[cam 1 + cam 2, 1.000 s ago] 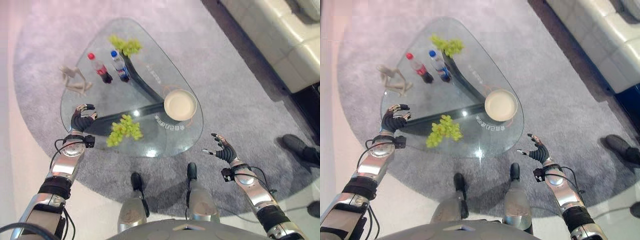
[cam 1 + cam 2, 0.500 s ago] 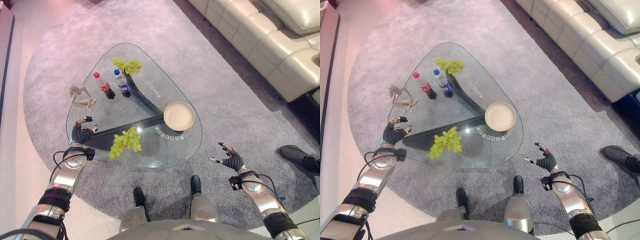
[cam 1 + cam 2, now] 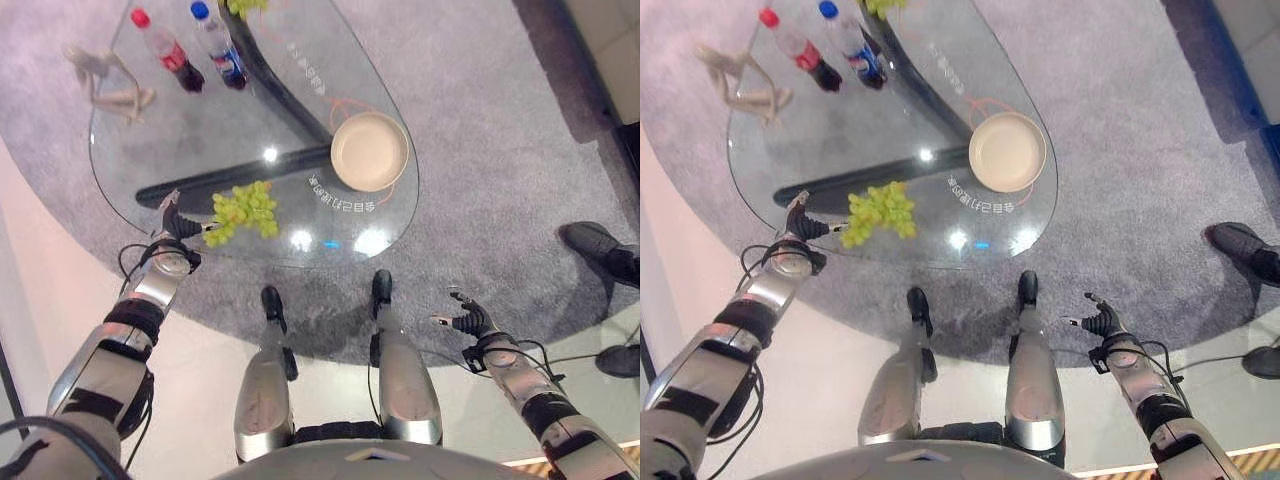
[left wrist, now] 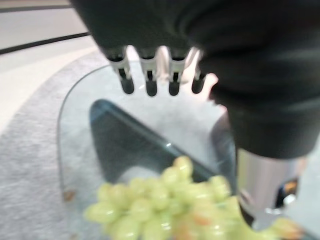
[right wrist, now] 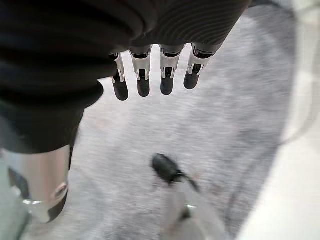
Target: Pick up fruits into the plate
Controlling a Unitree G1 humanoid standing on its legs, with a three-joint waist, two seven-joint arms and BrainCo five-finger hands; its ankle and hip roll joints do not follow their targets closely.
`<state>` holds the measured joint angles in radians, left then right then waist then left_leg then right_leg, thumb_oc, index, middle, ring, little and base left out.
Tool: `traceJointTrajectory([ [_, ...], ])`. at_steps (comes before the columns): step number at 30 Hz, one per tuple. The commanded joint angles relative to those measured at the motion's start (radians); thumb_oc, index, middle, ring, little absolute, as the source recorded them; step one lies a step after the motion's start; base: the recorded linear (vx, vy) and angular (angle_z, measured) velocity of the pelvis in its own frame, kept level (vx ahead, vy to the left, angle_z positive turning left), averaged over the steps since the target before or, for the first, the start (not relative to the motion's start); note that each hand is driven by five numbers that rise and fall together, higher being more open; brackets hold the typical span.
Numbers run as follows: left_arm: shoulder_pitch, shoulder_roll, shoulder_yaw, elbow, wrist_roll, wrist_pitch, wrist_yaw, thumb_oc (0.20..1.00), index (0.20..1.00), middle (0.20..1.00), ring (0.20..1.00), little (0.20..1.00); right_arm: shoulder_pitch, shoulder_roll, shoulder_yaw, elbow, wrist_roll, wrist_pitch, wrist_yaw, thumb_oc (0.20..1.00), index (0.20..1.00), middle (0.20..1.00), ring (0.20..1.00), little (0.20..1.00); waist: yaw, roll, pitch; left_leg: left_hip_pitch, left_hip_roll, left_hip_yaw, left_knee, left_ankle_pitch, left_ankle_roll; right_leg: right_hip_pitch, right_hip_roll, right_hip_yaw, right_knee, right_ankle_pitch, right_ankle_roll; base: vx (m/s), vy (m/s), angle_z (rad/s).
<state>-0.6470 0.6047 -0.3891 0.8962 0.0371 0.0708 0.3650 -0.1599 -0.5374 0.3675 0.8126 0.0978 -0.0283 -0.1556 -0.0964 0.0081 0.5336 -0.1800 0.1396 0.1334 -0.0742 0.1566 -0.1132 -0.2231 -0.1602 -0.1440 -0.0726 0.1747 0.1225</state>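
I see my left hand (image 3: 178, 226) open, fingers straight, holding nothing, at the glass tabletop's (image 3: 300, 150) near edge just beside the grapes (image 3: 243, 210). Plate (image 3: 369, 151) sits at the right edge. Right hand (image 3: 466, 319) open over the carpet (image 3: 480, 150).

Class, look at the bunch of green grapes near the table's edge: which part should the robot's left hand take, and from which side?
Probably the end of the grapes nearest the left hand, approached from that side. The bunch lies flat on the glass table, so open fingers should close around the cluster from above.
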Motion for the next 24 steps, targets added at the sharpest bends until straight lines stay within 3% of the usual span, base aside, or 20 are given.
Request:
traceJointTrajectory([
  [1,-0.061,0.062,-0.017,0.072,0.057,0.029,0.063,1.000,1.000,1.000,1.000,1.000,-0.021,-0.005,0.018,0.007,0.040,-0.039,-0.019,1.000,1.000,1.000,1.000,1.000,0.006,-0.047,-0.014,-0.146,-0.084,-0.017,0.172,-0.146,0.052,-0.113,0.046,-0.027,0.245,-0.212,-0.028,0.00,0.000,0.00],
  [9,-0.176,0.102,-0.057,0.189,0.144,0.058,0.149,1.000,1.000,1.000,1.000,1.000,-0.036,-0.034,0.026,-0.005,0.073,-0.042,-0.027,1.000,1.000,1.000,1.000,1.000,-0.022,-0.060,-0.014,-0.315,-0.105,-0.010,0.255,-0.146,0.051,-0.289,0.058,-0.010,0.325,-0.218,-0.046,-0.02,0.036,-0.02],
  [24,-0.285,0.164,-0.101,0.279,0.205,0.039,0.195,1.000,1.000,1.000,1.000,1.000,-0.030,-0.061,0.016,0.013,0.046,-0.055,-0.011,1.000,1.000,1.000,1.000,1.000,-0.056,-0.057,-0.014,-0.466,-0.114,-0.006,0.315,-0.145,0.057,-0.451,0.084,0.035,0.386,-0.216,-0.056,-0.01,0.045,-0.02],
])
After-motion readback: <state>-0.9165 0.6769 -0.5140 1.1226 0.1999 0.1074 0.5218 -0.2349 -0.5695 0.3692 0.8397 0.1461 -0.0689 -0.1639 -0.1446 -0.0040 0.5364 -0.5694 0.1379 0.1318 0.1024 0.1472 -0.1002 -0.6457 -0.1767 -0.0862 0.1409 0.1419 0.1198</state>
